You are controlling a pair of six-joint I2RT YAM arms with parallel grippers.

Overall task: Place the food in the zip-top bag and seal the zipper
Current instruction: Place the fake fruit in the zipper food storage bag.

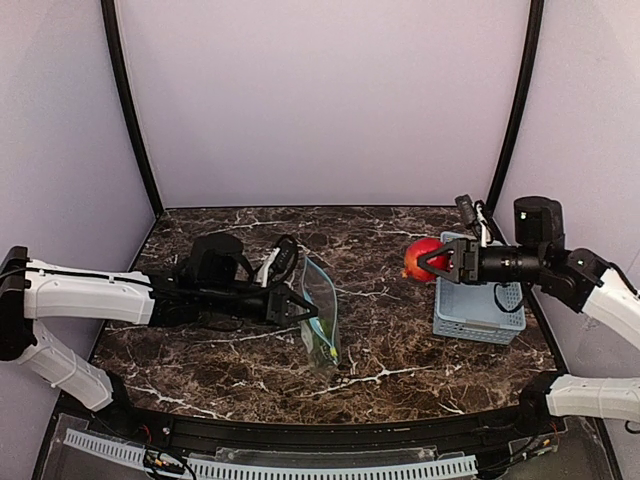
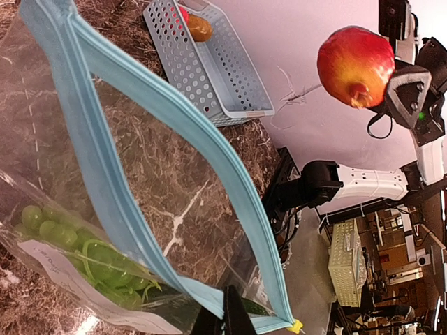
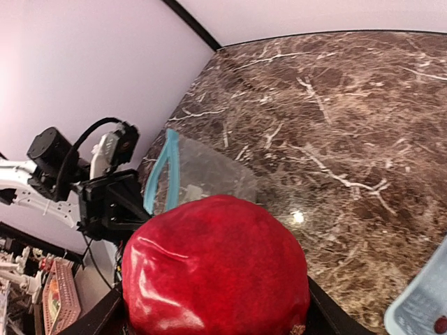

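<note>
Progress: bagged grape bunch [image 2: 77,251], pinched zip-top bag [image 1: 322,310] with left gripper [image 1: 303,308], clamped red fruit [image 1: 422,258] at three o'clock with right gripper [image 1: 440,262], zipper [image 2: 140,91] unsealed.

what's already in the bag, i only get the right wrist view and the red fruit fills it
observer: the green grape bunch lies at the bottom of the zip-top bag.
operator: is the mouth open enough
observer: the left wrist view shows the two sides of the zipper spread wide apart, with the left gripper pinching the bag's edge.
operator: anything left in the basket
observer: a brown-orange fruit sits in the light-blue basket.
</note>
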